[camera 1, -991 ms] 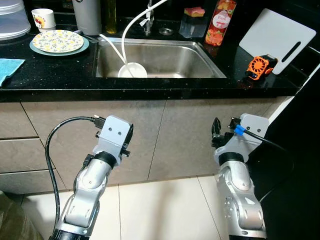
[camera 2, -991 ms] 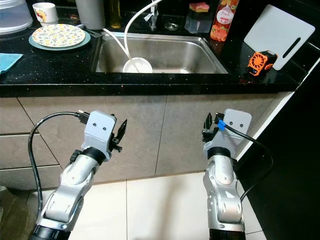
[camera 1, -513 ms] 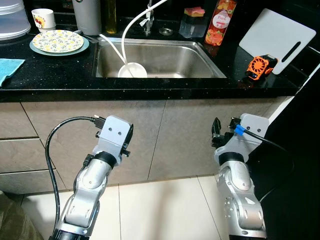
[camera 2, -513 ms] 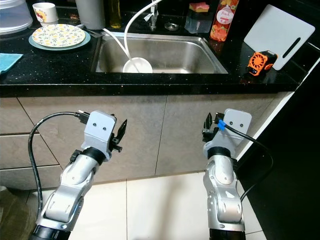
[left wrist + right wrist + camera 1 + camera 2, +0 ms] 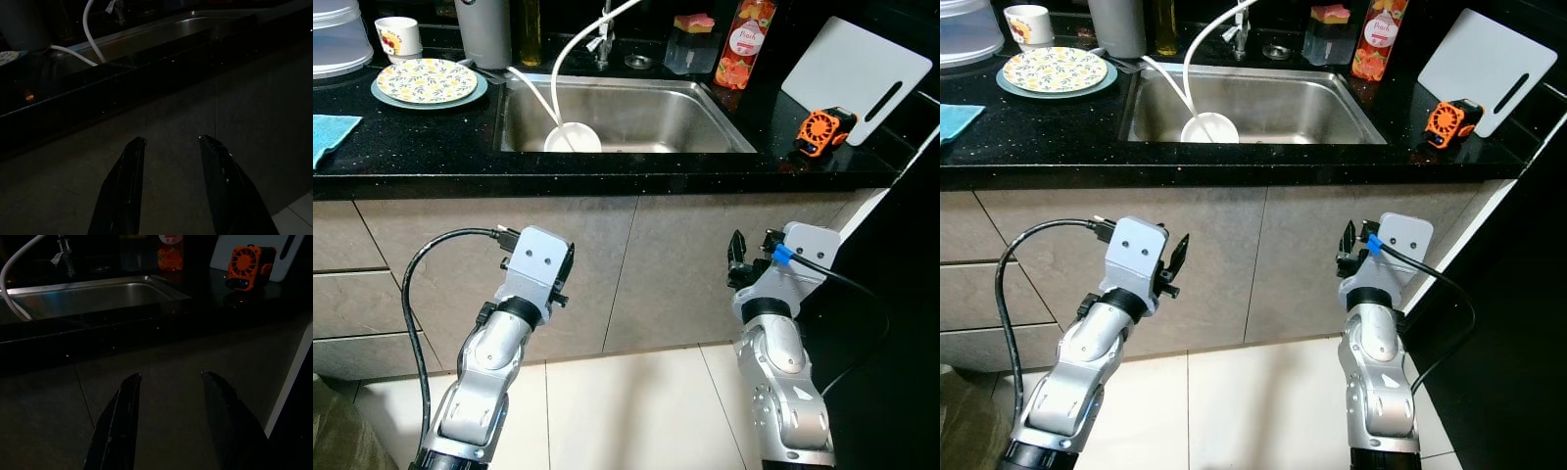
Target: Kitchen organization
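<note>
I face a black stone counter (image 5: 431, 147) with a steel sink (image 5: 705, 108) set in it. A white bowl (image 5: 573, 138) lies in the sink under a white hose (image 5: 570, 44). A flowered plate (image 5: 427, 80) and a white cup (image 5: 398, 37) stand at the counter's left. Both arms are held low in front of the cabinet doors, below the counter edge. My left gripper (image 5: 171, 142) is open with nothing between its fingers. My right gripper (image 5: 168, 378) is open too and holds nothing.
An orange small fan (image 5: 820, 130) and a white cutting board (image 5: 857, 69) rest at the right of the counter. A red bottle (image 5: 745, 41) and a clear container with a sponge (image 5: 691, 44) stand behind the sink. A blue cloth (image 5: 328, 132) lies at far left. Pale floor tiles (image 5: 626, 411) lie below.
</note>
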You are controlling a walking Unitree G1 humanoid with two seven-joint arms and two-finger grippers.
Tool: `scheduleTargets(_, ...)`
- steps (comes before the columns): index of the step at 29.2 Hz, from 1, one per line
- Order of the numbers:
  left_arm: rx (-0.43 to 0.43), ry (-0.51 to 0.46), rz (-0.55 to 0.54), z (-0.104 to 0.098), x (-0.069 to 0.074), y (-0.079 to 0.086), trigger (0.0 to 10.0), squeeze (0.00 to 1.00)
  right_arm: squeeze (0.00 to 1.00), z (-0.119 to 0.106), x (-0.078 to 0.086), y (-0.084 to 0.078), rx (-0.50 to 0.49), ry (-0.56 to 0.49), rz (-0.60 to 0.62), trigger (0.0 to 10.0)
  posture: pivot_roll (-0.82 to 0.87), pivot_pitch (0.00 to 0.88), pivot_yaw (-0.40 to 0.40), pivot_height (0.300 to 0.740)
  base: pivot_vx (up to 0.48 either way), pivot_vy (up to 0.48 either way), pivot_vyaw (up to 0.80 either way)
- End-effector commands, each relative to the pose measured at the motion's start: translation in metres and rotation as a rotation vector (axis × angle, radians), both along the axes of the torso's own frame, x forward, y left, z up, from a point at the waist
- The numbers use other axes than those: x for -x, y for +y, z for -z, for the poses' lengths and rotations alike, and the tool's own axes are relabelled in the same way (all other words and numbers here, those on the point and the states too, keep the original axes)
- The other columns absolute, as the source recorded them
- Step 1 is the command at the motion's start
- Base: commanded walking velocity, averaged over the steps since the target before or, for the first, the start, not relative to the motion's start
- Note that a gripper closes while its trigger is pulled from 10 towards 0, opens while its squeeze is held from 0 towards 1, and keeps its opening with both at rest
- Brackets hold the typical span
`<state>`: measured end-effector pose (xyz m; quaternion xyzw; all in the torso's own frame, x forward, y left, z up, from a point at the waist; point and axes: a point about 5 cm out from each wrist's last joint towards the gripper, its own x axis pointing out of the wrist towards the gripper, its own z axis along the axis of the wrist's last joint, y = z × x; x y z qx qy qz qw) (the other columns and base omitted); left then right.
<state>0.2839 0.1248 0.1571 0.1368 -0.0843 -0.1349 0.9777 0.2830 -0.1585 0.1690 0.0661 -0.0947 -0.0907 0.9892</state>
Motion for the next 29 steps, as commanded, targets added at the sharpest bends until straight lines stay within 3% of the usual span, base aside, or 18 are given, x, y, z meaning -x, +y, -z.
scheduleTargets(1, -0.01, 0.014, 0.015, 0.003, 0.001, -0.003, 10.0, 0.0, 0.0, 0.002, -0.001, -0.003, 0.005, 0.017, 0.007, 10.0, 0.15, 0.039, -0.081, 0.74, 0.0, 0.0, 0.0)
scheduleTargets(14, -0.011, 0.015, 0.014, 0.003, 0.0, -0.003, 10.0, 0.0, 0.0, 0.002, -0.001, -0.003, 0.002, 0.018, 0.006, 10.0, 0.15, 0.04, -0.081, 0.74, 0.0, 0.0, 0.0)
scheduleTargets(20, -0.003, 0.026, -0.037, -0.002, -0.001, 0.005, 10.0, 0.0, 0.0, 0.003, -0.001, -0.003, 0.0, 0.023, 0.002, 10.0, 0.15, 0.044, -0.08, 0.74, 0.0, 0.0, 0.0)
scheduleTargets(23, 0.016, 0.051, -0.068, -0.005, 0.019, 0.016, 10.0, 0.0, 0.0, 0.007, 0.006, -0.004, -0.012, 0.07, -0.013, 10.0, 0.16, 0.051, -0.079, 0.74, 0.0, 0.0, 0.0)
scheduleTargets(27, -0.002, 0.036, -0.064, -0.007, 0.027, 0.018, 10.0, 0.0, 0.0, 0.009, 0.011, -0.004, -0.014, 0.09, -0.022, 10.0, 0.16, 0.055, -0.078, 0.74, 0.0, 0.0, 0.0)
scheduleTargets(29, -0.016, 0.034, -0.076, -0.008, 0.032, 0.021, 10.0, 0.0, 0.0, 0.014, 0.024, -0.003, -0.012, 0.129, -0.055, 10.0, 0.16, 0.063, -0.076, 0.74, 0.0, 0.0, 0.0)
